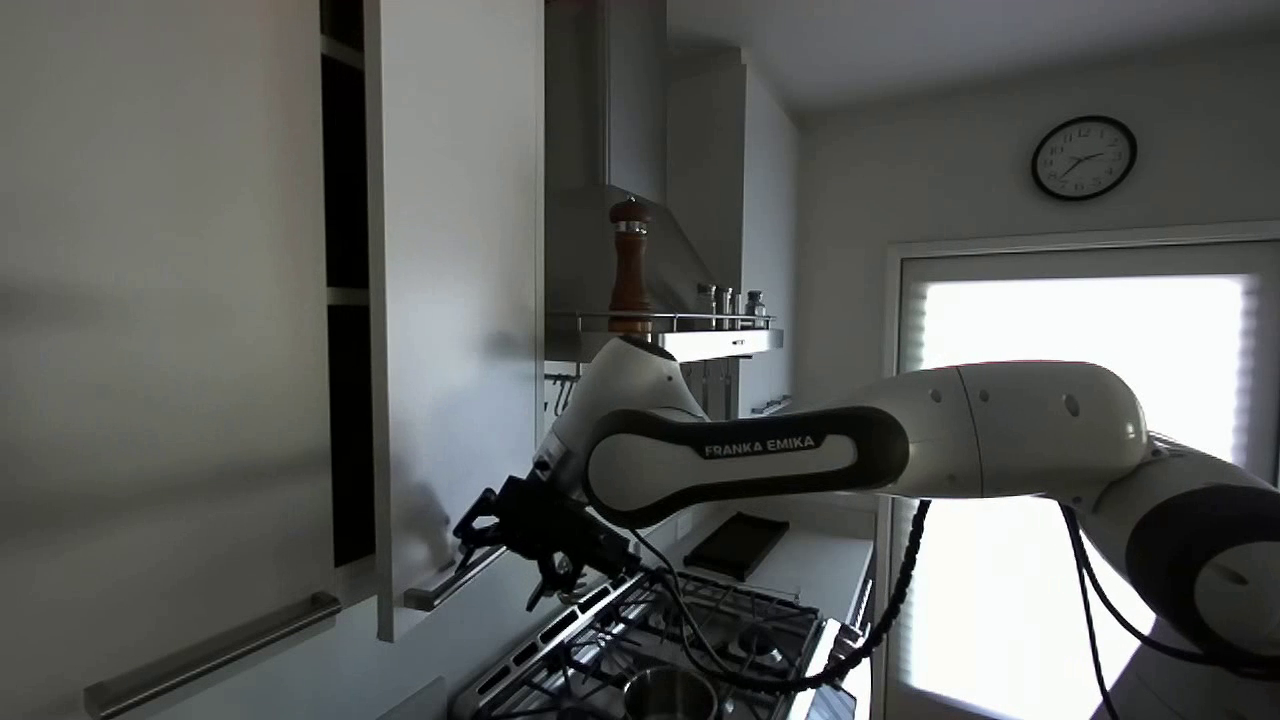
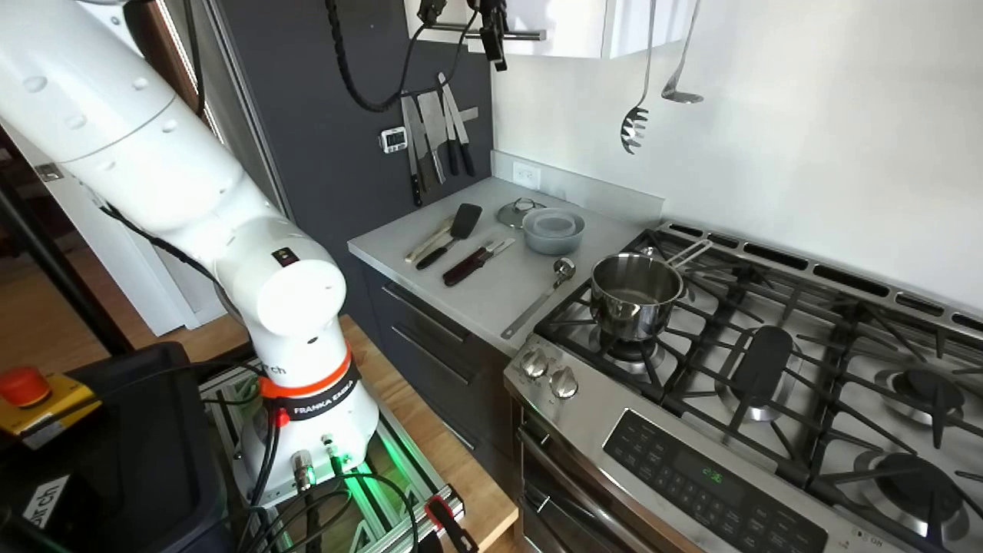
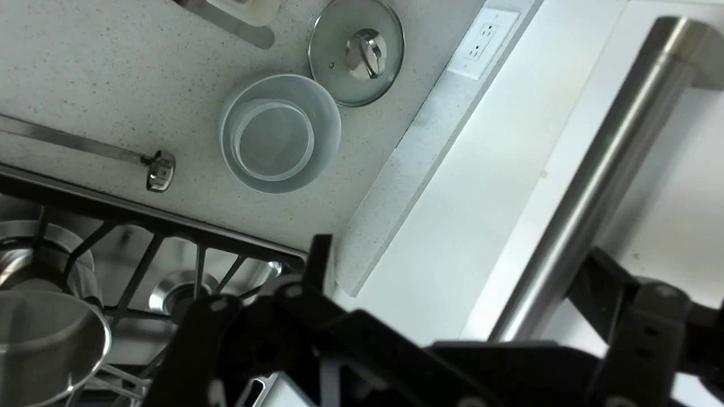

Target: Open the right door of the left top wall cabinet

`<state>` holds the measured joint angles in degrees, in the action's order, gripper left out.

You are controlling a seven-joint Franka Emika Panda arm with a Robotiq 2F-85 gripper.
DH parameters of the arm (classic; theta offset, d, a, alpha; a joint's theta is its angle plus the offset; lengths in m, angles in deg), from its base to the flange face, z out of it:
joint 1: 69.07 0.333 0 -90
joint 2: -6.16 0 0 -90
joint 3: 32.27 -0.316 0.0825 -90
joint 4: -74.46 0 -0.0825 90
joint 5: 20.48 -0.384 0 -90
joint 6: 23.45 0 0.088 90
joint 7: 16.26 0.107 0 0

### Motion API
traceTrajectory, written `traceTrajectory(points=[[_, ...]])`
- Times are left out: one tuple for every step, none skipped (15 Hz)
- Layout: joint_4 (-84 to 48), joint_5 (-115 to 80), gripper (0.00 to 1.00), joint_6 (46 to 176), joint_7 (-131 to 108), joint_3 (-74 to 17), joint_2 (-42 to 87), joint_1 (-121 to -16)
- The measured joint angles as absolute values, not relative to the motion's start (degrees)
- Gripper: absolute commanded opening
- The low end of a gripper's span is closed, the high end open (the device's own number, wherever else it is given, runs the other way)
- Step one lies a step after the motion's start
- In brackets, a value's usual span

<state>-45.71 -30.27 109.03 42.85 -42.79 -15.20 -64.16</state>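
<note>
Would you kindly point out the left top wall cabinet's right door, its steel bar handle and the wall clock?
Right door [image 1: 460, 300]: in an exterior view, middle of its flat front.
Steel bar handle [image 3: 594, 186]: wrist view, midway along the bar.
Wall clock [image 1: 1084, 158]: in an exterior view, on its dial.

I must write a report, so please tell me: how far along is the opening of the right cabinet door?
Done: the right door is partly open; shelf edges show in a dark gap beside it.
In hand: the open jaws stand around its handle, one finger apparently behind it.
Remaining: probably swinging the door wider, as the gap looks narrow.
</note>
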Motion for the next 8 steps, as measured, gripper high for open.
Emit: traceTrajectory(points=[[-46.3, -30.6, 1.00, 109.0, 40.7, -42.3, -15.6, -64.1], [-46.9, -30.7, 1.00, 109.0, 38.9, -41.9, -16.0, -64.1], [-47.5, -30.7, 1.00, 109.0, 37.4, -41.6, -16.4, -64.1], [-48.0, -30.7, 1.00, 109.0, 36.0, -41.3, -16.8, -64.1], [-48.5, -30.7, 1.00, 109.0, 34.8, -41.1, -17.3, -64.1], [-49.0, -30.7, 1.00, 108.9, 33.8, -40.9, -17.9, -64.1], [-49.4, -30.7, 1.00, 108.5, 32.8, -40.8, -18.4, -64.2], [-49.7, -30.7, 1.00, 108.0, 31.7, -40.6, -19.0, -64.3]])
